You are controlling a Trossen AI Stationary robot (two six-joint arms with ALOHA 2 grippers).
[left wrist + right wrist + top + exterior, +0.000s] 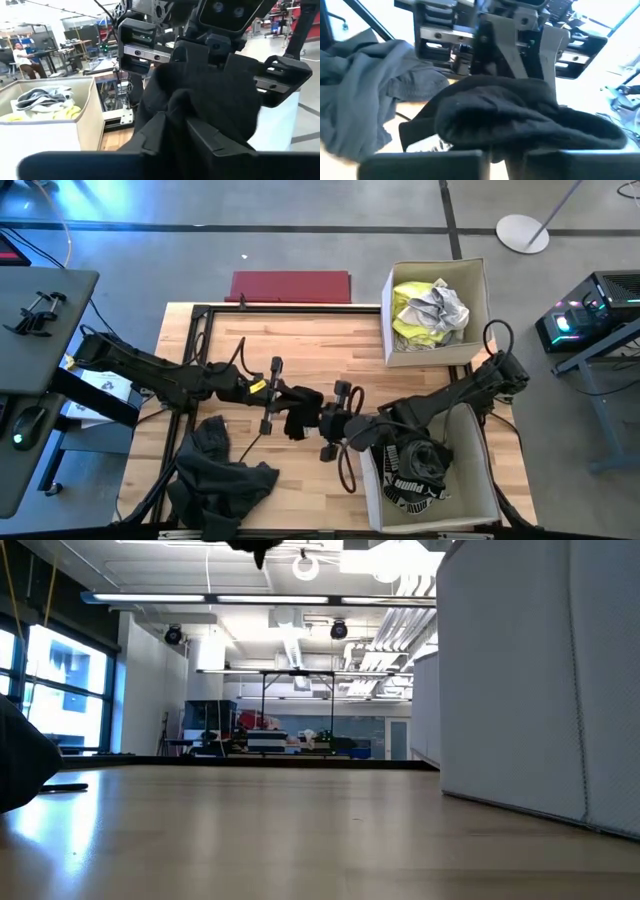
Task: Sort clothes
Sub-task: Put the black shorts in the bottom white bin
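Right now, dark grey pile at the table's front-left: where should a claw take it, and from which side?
Take the dark grey garment at the raised bunched fold on its upper edge, coming straight down from above. It lies crumpled and loose on the table, so a peak gives fabric to pinch. Both the left claw and right claw are busy with the small black garment.

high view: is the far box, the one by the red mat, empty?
No: in the high view the far white box holds a neon yellow garment with a crumpled grey-white garment on top of it.
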